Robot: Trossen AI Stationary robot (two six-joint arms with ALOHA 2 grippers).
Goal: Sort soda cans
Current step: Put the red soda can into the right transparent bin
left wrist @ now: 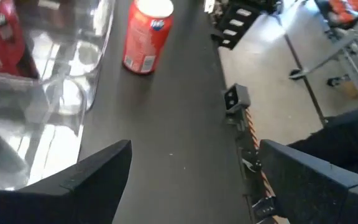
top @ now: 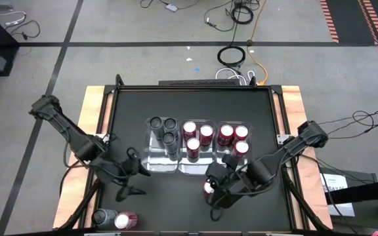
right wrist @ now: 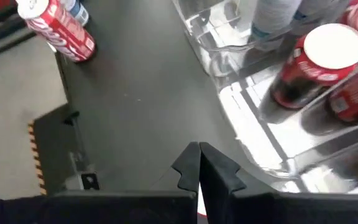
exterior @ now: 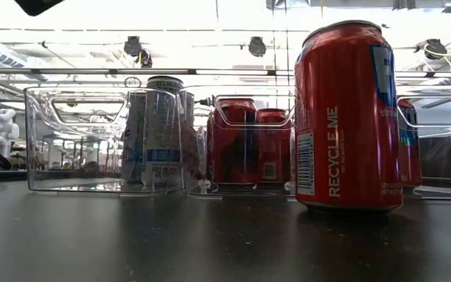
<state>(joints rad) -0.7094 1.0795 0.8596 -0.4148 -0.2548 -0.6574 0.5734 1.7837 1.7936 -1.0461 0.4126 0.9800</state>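
Two end effectors well above the surface (top: 195,196): left end effector (top: 128,178) spread wide, empty; right end effector (top: 216,196) pressed together beside a loose red can (top: 207,189). Trays (top: 163,164) hold sorted soda cans (top: 199,139). Risk: closed fingers nudge that can, toppling it.

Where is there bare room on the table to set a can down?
The black mat is bare behind the three clear trays, between them and the far edge, and along the near edge between the two standing cans and the standing red can. The trays' front is crowded by both arms.
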